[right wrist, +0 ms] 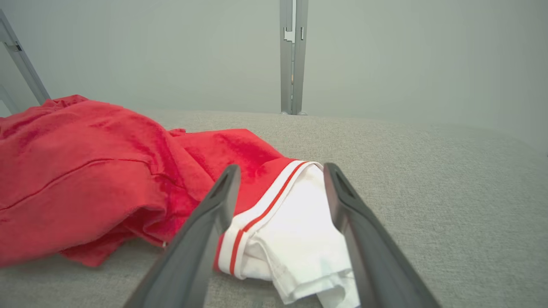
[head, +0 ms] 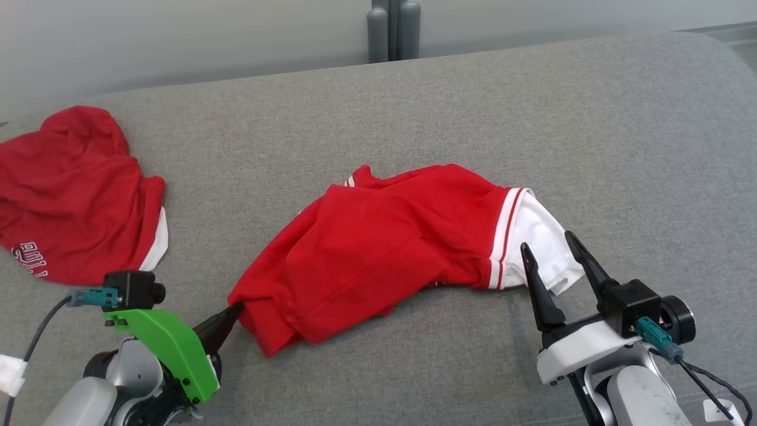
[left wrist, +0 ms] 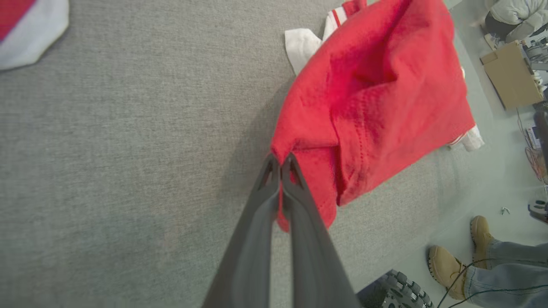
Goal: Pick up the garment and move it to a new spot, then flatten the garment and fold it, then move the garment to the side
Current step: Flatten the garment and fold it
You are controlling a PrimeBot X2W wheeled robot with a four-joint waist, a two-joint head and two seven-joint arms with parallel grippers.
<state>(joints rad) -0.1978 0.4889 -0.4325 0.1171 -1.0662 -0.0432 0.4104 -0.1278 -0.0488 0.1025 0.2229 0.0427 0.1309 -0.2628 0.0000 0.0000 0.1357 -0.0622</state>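
Observation:
A red garment (head: 378,248) with a white sleeve and red-and-white trim lies bunched in the middle of the grey cushion (head: 414,100). My left gripper (head: 233,310) is shut on the garment's lower-left red corner; in the left wrist view its fingertips (left wrist: 280,164) pinch the red cloth (left wrist: 368,107). My right gripper (head: 553,251) stands open at the garment's right end, its two fingers on either side of the white sleeve (right wrist: 299,239), above or on the cloth; the right wrist view shows the sleeve between them (right wrist: 280,175).
A second red garment (head: 71,189) with white trim and lettering lies at the far left of the cushion. A grey post (head: 393,29) rises behind the middle of the cushion. In the left wrist view a person's tan boots (left wrist: 449,265) and a cardboard box (left wrist: 509,75) are on the floor beyond the cushion's edge.

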